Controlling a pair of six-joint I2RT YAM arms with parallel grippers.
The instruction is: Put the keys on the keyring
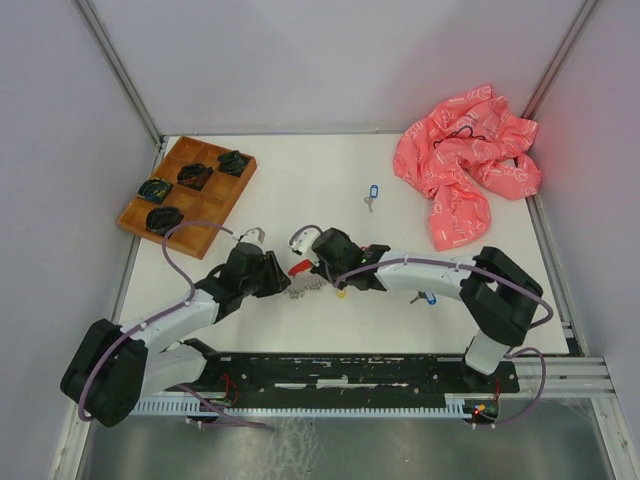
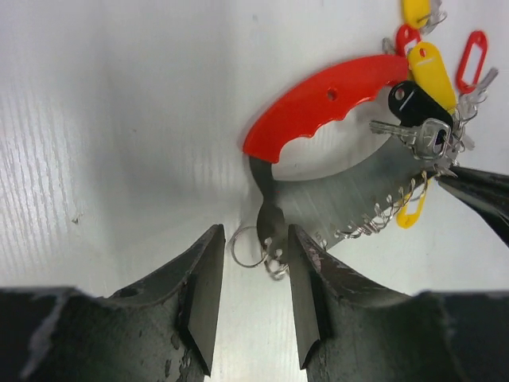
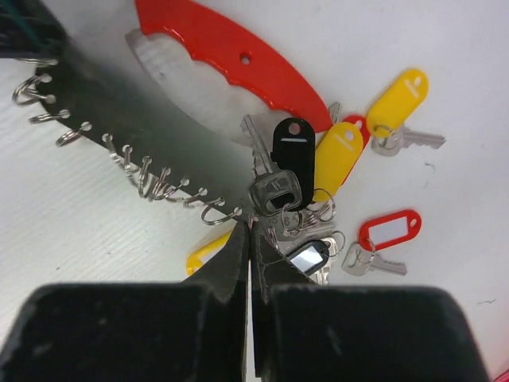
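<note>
Keyring (image 2: 334,95), red-handled, flat on counter (image 2: 95,119) between both hands, keys (image 3: 294,155) heaped at one end.
Your left hand (image 2: 254,235) is spread astride its small end ring (image 2: 246,248); your right hand (image 3: 250,231) is pressed together at the heap, pinched item unclear. Closing left off-centre could skid the ring away.

Keyring (image 1: 303,285) mid table (image 1: 300,190), left gripper (image 1: 283,278) just left of it, right gripper (image 1: 322,272) just right, tray (image 1: 135,215) back left, cloth (image 1: 465,165) back right
</note>
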